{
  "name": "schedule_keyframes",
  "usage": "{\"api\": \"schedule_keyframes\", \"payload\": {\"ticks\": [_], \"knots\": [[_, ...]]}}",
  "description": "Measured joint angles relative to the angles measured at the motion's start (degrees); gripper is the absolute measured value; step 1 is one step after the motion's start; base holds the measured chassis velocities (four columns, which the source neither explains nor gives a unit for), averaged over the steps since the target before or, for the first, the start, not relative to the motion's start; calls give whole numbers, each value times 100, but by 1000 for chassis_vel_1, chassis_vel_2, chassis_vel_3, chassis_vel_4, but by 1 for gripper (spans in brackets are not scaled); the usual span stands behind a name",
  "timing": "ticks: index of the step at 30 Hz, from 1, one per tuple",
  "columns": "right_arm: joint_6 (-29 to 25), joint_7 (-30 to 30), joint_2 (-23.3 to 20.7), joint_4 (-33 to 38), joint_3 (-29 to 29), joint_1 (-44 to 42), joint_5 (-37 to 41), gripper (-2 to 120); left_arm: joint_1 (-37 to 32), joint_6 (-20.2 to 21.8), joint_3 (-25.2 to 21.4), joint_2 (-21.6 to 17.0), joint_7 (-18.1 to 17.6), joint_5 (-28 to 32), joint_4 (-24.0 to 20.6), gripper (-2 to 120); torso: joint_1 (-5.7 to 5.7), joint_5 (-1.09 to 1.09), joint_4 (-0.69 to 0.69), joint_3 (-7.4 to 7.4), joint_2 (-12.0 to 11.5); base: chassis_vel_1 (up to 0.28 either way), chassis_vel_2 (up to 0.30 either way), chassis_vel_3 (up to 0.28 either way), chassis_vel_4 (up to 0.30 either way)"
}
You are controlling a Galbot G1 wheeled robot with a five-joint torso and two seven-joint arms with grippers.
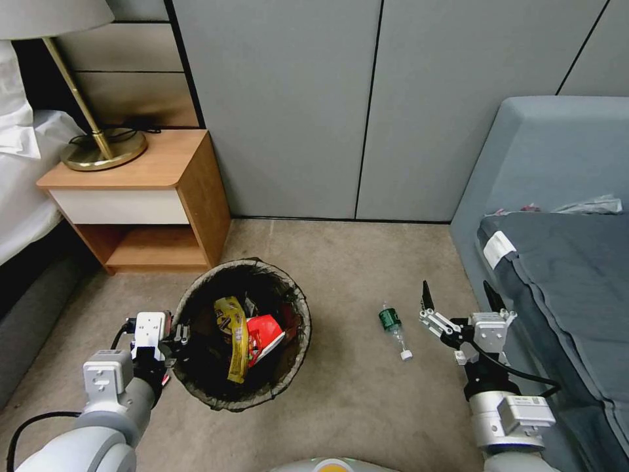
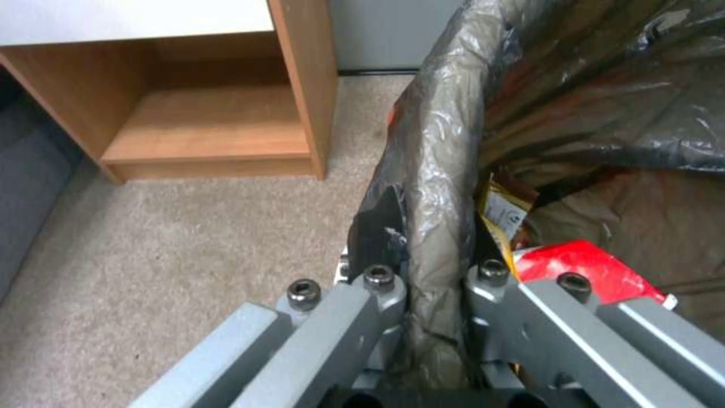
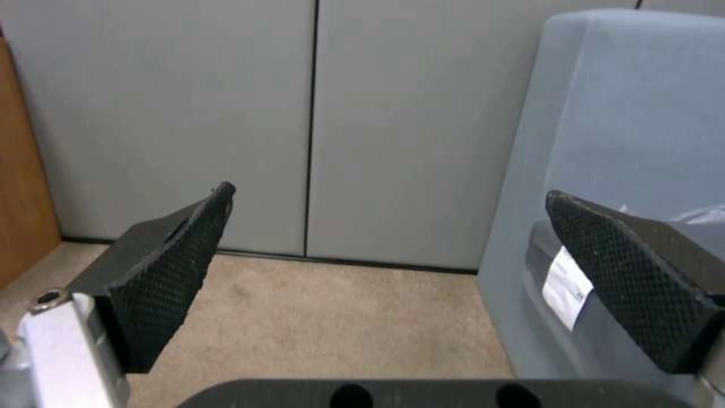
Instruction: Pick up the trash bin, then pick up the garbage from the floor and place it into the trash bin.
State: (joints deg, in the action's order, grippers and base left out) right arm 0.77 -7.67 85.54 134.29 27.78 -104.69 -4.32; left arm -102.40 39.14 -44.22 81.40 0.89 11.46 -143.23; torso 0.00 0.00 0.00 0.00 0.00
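While lying flat, green bottle, cap toward robot.

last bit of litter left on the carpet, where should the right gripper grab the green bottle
Grip the green-labelled body of the green bottle, its widest part, coming straight down. It lies flat on the carpet, white cap toward the robot, beside the open right gripper.

Beige carpet beneath grey wall panels. The trash bin wears a dark brown-black bag with a glossy sheen; inside lie a yellow wrapper and a red-and-white carton. Clamped on its rim, the left gripper is silver-grey. Just beside the right gripper, with black cross-hatched pads, lies a green bottle with a white cap. Near it, a blue-grey sofa
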Motion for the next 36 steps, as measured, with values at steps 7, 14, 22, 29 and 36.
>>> {"api": "schedule_keyframes", "payload": {"ticks": [7, 14, 22, 29, 36], "knots": [[855, -187, -340, -385, -63, 549, 681, 100, -65, 2, -5, -9, 1, 37, 0, 1, 0, 1, 0, 0, 0, -28, 30, 35, -25], [1933, -267, -609, -1016, -51, 1285, 1878, 100, -194, 14, -45, -36, -8, 95, 0, 1, 0, 1, 1, 0, 0, 0, 0, 0, 0], [2316, -173, -795, -2214, -178, 1976, 2267, 100, -235, 17, -58, -37, -11, 108, 0, 1, 0, 0, -1, 0, 0, 0, 0, 0, 0], [2375, -163, -852, -3345, -530, 2702, 2477, 100, -435, 51, -143, -24, -87, 149, 0, 1, 0, 0, 2, 0, 0, 0, 0, 0, 0], [2447, -165, -832, -4105, -748, 3160, 2668, 100, -454, 54, -151, -23, -93, 157, 0, 1, 0, 1, -1, 0, 0, 0, 0, 0, 0]]}}
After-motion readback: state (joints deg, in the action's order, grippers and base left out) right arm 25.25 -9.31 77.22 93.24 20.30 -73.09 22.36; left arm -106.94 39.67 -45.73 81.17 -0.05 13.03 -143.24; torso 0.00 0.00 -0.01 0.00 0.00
